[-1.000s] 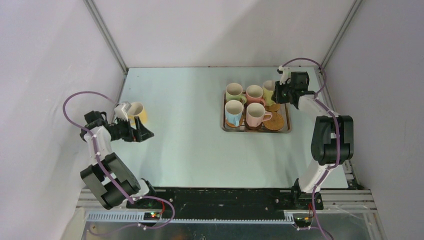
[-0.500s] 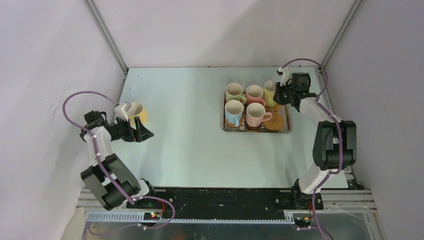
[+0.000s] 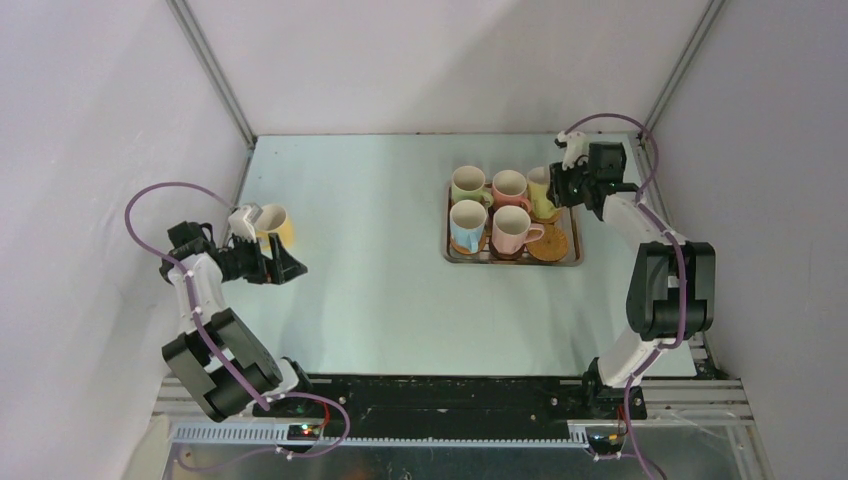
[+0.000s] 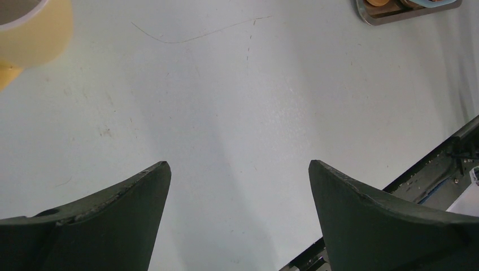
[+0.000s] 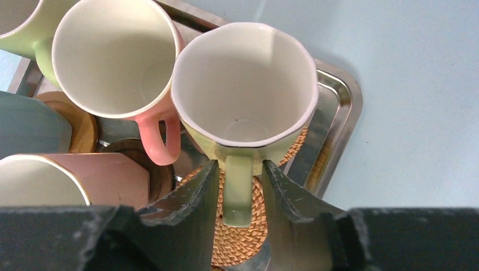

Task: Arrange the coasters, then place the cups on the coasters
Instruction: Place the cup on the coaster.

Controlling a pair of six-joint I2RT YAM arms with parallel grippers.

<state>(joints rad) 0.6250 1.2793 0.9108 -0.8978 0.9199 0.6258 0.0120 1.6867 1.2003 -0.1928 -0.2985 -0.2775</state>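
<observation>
I count six cups. Five stand in the steel tray [image 5: 347,99]: a light green cup [image 3: 466,185], a far pink cup [image 3: 510,186], a near pink cup [image 3: 512,230], a light blue cup [image 3: 467,225] and a yellow cup [image 5: 244,84]. The second yellow cup [image 3: 272,222] stands on the table well left of the tray, just beside my left gripper [image 4: 238,164], whose fingers are spread wide around nothing.

My right gripper [image 5: 240,165] is at the tray's far right corner. Its fingers straddle the yellow cup's handle [image 5: 239,192] with a sliver of gap each side, so it looks loose.

I make out four coasters in the tray: a woven coaster [image 5: 243,240] under that cup, a bare woven coaster [image 3: 549,243], a light wooden coaster [image 5: 76,121] and a dark coaster [image 5: 164,172]. The cups may hide more.
</observation>
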